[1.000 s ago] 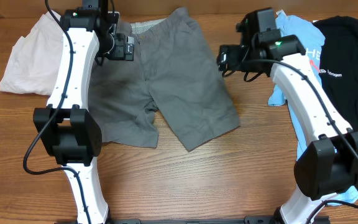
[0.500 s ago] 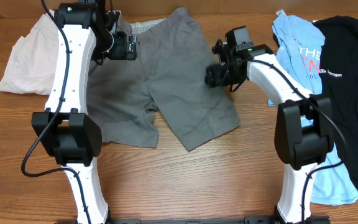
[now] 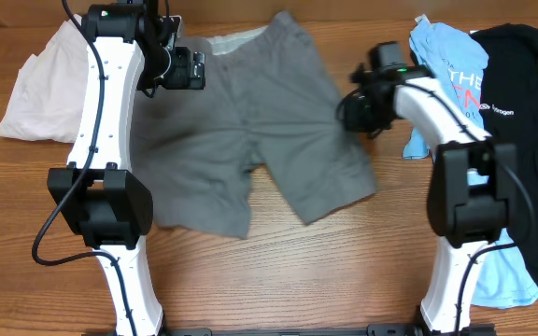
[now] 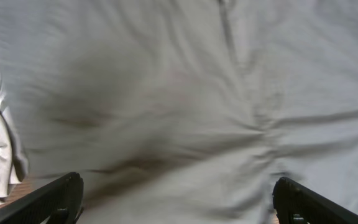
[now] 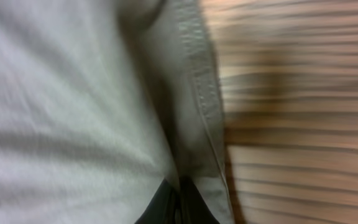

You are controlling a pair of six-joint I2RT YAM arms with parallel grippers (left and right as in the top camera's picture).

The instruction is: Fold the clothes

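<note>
The grey shorts [image 3: 250, 140] lie spread flat in the middle of the table, with the pale waistband lining [image 3: 232, 42] at the far edge. My left gripper [image 3: 194, 70] hovers over their far left part near the waistband. It is wide open, and the left wrist view shows only grey cloth [image 4: 179, 93] between its fingers [image 4: 61, 194]. My right gripper [image 3: 348, 110] is at the shorts' right edge, shut on the side seam [image 5: 197, 106]. The fingertips [image 5: 178, 205] pinch the cloth [image 5: 61, 124].
Beige shorts [image 3: 40, 89] lie crumpled at the far left. A light-blue printed T-shirt [image 3: 446, 65] and a black T-shirt [image 3: 526, 112] lie at the right, close to the right arm. Bare wooden table [image 3: 278, 271] runs along the front.
My right gripper went from open to shut on the shorts' right edge and drew them to the right. The shorts now lie further right and flatter. The left arm stayed put.
</note>
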